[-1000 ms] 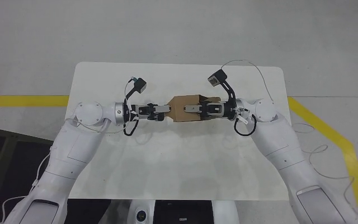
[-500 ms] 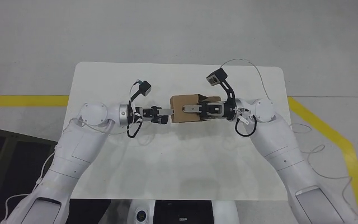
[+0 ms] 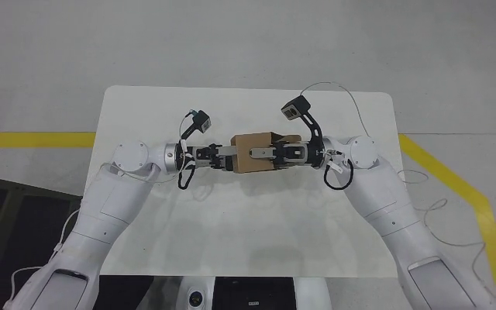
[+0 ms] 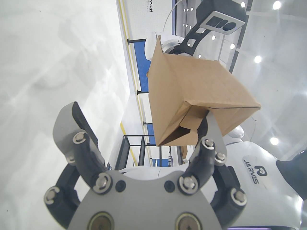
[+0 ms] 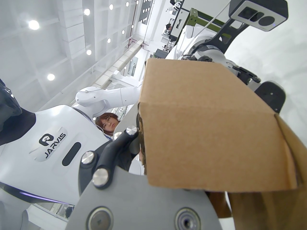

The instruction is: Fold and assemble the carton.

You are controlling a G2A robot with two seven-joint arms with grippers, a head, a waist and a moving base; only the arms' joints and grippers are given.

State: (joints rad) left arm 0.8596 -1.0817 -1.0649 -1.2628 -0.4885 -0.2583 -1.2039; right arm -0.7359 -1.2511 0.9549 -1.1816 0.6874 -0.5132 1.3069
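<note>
**Cardboard carton being held between two robot grippers**

One brown carton [image 3: 252, 149] of plain matte corrugated board, box-shaped with creased edges, is being held over the middle of one smooth white table [image 3: 248, 232]. Two metal grippers are meeting it from opposite ends. The right gripper [image 3: 267, 152] is pinching the carton's wall, with one finger lying along its top face. The left gripper [image 4: 141, 112] is standing spread, one finger poking into the carton's open end among half-folded flaps, the other outside. Shadow is hiding the carton's inside.
</note>
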